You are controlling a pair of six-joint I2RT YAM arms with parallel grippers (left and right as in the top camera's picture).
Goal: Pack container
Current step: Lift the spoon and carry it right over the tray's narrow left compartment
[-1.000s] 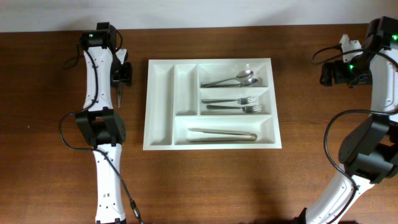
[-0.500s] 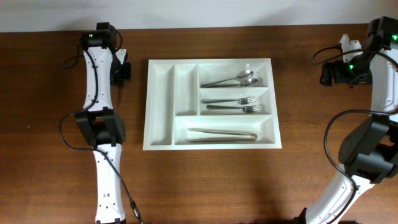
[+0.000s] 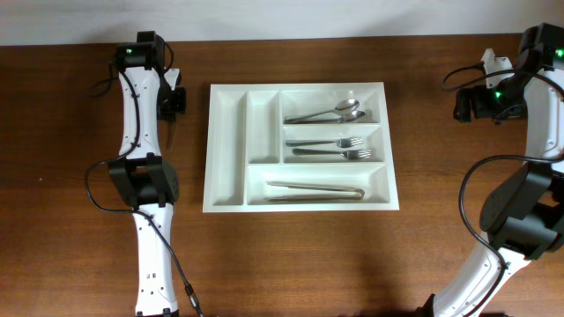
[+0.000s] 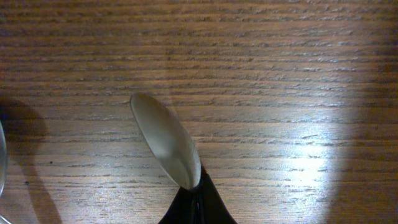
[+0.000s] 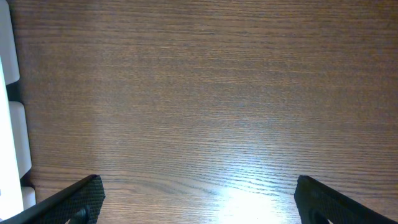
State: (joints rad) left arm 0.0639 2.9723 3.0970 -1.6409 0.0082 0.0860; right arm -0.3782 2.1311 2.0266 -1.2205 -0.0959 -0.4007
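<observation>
White container [image 3: 227,141] lies mid-counter [image 3: 79,220], holding spoons [image 3: 333,113], 2 forks [image 3: 335,147] and tongs [image 3: 315,190]. Just left of it, left claw [image 4: 196,200] clamps a silver utensil [image 4: 165,140]. Well right, right claw [image 5: 199,202] stands apart.

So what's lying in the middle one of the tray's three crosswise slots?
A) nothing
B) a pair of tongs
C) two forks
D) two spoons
C: the overhead view shows two forks lying side by side in the middle crosswise slot of the container.
</observation>
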